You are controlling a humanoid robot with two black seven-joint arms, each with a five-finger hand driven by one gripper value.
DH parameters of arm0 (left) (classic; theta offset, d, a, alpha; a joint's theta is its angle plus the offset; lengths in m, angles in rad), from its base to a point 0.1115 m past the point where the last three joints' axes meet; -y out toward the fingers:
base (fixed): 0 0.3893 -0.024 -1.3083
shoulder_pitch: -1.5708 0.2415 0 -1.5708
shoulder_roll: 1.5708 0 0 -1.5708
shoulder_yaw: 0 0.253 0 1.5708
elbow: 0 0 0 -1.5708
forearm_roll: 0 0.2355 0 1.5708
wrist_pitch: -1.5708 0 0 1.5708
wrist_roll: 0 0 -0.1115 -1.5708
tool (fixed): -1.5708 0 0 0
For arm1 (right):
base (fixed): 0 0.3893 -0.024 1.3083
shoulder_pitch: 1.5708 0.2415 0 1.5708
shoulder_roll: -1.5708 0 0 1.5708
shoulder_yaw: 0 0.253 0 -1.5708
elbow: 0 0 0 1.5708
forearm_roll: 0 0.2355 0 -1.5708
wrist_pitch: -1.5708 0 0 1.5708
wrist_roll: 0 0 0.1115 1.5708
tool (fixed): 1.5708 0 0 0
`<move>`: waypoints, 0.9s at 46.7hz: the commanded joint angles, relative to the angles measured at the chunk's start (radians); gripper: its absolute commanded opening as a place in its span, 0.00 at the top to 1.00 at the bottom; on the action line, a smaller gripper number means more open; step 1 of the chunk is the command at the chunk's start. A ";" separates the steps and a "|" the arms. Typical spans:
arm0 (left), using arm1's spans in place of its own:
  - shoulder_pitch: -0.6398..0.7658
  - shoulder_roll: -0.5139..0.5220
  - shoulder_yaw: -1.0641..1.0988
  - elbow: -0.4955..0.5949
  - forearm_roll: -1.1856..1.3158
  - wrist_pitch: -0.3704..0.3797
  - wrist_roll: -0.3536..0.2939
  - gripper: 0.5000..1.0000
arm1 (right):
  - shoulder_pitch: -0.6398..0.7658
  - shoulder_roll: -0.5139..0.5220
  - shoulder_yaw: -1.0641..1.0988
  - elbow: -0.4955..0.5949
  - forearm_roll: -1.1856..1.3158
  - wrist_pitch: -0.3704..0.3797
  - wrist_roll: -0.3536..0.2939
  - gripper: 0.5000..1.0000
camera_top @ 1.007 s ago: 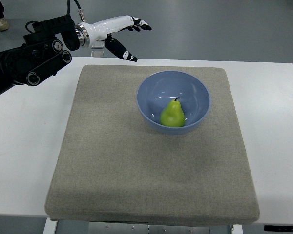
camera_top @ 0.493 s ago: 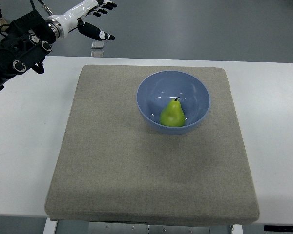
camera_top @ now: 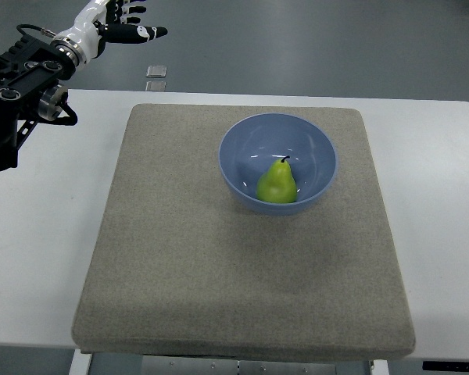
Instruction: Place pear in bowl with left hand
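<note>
We see the left hand (camera_top: 121, 19), fingers spread and empty, with the smooth green pear (camera_top: 277, 184) well right of and below it inside the round blue bowl (camera_top: 250, 141) on the coarse grey mat (camera_top: 180, 258).

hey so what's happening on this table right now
A green pear already sits inside the blue bowl on a grey mat. The robot's left hand is empty with fingers spread, up at the far left corner, well away from the bowl. The right arm isn't visible. The placing looks done.
</note>
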 commanded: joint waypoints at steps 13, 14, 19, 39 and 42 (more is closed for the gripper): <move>0.090 -0.010 -0.121 -0.002 -0.151 -0.076 -0.022 0.22 | 0.000 0.000 0.000 0.000 0.000 0.001 0.000 0.15; 0.096 -0.010 -0.138 -0.002 -0.151 -0.088 -0.026 0.22 | 0.000 0.000 0.000 0.000 0.000 -0.001 0.000 0.15; 0.126 -0.010 -0.219 -0.001 -0.153 -0.145 -0.039 0.22 | 0.000 0.000 0.000 0.000 0.000 -0.001 0.000 0.15; 0.205 -0.084 -0.443 0.010 -0.161 -0.168 -0.046 0.22 | 0.000 0.000 0.000 0.000 0.000 -0.001 0.000 0.15; 0.205 -0.092 -0.456 0.030 -0.199 -0.159 -0.045 0.22 | 0.000 0.000 0.000 0.000 0.000 0.001 0.000 0.15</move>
